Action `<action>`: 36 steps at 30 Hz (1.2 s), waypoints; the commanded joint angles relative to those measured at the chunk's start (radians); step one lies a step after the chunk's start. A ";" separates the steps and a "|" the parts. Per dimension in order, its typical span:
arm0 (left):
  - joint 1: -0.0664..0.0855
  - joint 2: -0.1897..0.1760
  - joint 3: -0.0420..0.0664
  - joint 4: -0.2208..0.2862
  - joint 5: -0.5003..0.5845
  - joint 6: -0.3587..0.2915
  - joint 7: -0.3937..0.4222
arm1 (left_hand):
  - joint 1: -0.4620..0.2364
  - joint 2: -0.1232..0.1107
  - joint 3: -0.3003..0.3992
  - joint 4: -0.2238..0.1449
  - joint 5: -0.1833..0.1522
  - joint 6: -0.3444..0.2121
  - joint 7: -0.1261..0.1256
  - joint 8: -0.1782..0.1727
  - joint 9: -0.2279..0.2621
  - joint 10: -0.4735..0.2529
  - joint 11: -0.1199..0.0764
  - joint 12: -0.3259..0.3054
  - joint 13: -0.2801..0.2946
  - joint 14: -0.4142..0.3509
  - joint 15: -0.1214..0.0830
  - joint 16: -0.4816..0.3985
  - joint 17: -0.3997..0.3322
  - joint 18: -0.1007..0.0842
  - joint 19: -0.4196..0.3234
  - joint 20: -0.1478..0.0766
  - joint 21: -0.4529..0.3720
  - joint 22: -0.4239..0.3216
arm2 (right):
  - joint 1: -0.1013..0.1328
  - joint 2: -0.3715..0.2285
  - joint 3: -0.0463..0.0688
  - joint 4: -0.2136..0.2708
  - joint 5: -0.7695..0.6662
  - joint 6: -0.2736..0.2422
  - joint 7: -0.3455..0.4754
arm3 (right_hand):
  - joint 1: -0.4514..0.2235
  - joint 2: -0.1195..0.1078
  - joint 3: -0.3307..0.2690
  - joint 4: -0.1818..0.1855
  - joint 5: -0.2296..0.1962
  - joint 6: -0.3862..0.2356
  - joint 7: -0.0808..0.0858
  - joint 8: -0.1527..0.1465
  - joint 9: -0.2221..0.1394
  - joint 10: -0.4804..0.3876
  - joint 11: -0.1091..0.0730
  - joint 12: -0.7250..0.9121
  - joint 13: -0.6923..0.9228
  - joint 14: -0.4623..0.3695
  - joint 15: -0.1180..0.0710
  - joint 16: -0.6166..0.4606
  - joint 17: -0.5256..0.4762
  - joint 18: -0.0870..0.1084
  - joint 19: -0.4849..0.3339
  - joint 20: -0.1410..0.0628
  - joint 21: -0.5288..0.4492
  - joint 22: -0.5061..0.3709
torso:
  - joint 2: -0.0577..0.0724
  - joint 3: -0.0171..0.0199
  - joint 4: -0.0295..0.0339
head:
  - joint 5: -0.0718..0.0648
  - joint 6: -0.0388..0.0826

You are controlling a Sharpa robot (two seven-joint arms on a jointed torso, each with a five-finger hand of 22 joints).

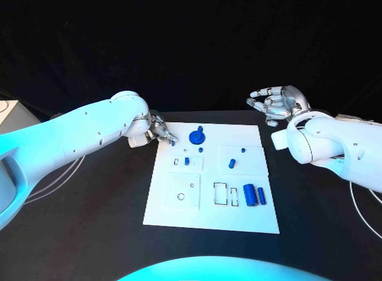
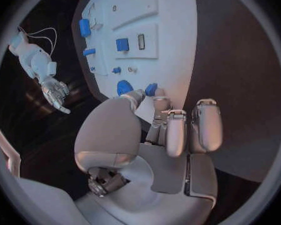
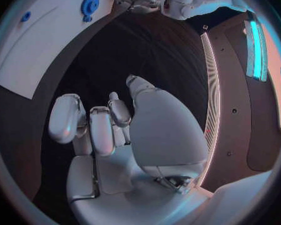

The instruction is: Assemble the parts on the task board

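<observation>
Silver left robot hand (image 1: pixel 160 132) reaches for small blue part (image 1: pixel 173 141) over flat white task board (image 1: pixel 178 208).

Black table (image 1: pixel 89 199); white box (image 1: pixel 3 114)

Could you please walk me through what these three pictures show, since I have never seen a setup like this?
It is a robot with two white arms ending in silver hands. One picture looks down from its head; the two round ones come from cameras at its wrists. On the black table lies a white task board with small blue parts, such as a round disc and a cylinder. The left hand reaches for a small blue part at the board's far corner. The right hand hangs over the table, holding nothing.
</observation>
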 commanded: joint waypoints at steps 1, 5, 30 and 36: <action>0.000 0.005 -0.001 -0.003 0.010 0.015 0.011 | 0.008 0.001 0.005 0.001 0.005 0.009 0.001 -0.001 -0.001 0.003 -0.005 0.005 0.002 0.092 -0.005 0.005 0.231 -0.004 0.006 0.000 0.004 0.001 | 0.000 0.001 0.000 0.001 -0.004 0.008 0.011 | -0.005 -0.003 0.005 -0.001 0.004 -0.005 0.000 0.004 0.001 -0.006 0.001 -0.003 -0.001 0.001 -0.007 -0.005 0.001 0.008 -0.007 -0.001 -0.004 -0.001 | 0.001 -0.0001 -0.0009 | 0.000 0.000; -0.001 0.008 -0.002 -0.007 0.010 0.018 0.011 | 0.008 0.000 0.005 0.001 0.004 0.010 0.001 -0.001 -0.001 0.005 -0.005 0.006 0.004 0.092 -0.005 0.005 0.231 -0.005 0.007 0.000 0.005 0.003 | 0.000 0.001 0.000 0.001 -0.004 0.008 0.011 | -0.005 -0.003 0.006 -0.001 0.004 -0.005 0.000 0.005 0.001 -0.005 0.001 -0.003 -0.001 0.002 -0.007 -0.004 0.002 0.008 -0.007 -0.001 -0.004 -0.001 | 0.000 -0.0006 0.0001 | -0.002 -0.001; -0.001 -0.007 -0.003 0.010 0.056 -0.019 0.024 | 0.017 -0.036 0.465 -0.208 0.008 0.015 0.002 0.050 0.012 0.037 -0.009 0.008 0.002 0.093 -0.009 0.006 0.233 -0.006 0.012 -0.002 0.012 0.017 | 0.000 0.001 0.000 -0.004 -0.004 0.013 0.010 | -0.008 -0.004 0.009 0.000 0.004 -0.005 0.000 0.008 0.002 -0.002 0.000 -0.001 -0.002 0.003 -0.008 -0.005 0.003 0.008 -0.004 -0.002 -0.003 0.000 | -0.001 -0.0005 0.0018 | -0.001 -0.002; -0.001 -0.023 -0.003 0.035 0.087 -0.042 0.027 | -0.010 -0.046 0.508 -0.237 0.017 0.022 -0.001 0.061 0.016 0.052 -0.012 0.021 0.018 0.094 -0.012 0.008 0.236 -0.008 0.018 -0.003 0.017 0.027 | 0.000 0.001 0.000 -0.005 -0.004 0.013 0.010 | -0.008 -0.004 0.009 0.000 0.004 -0.005 0.000 0.008 0.002 -0.002 0.000 -0.001 -0.002 0.003 -0.008 -0.005 0.003 0.008 -0.004 -0.002 -0.003 0.000 | -0.004 -0.0001 0.0034 | 0.001 -0.002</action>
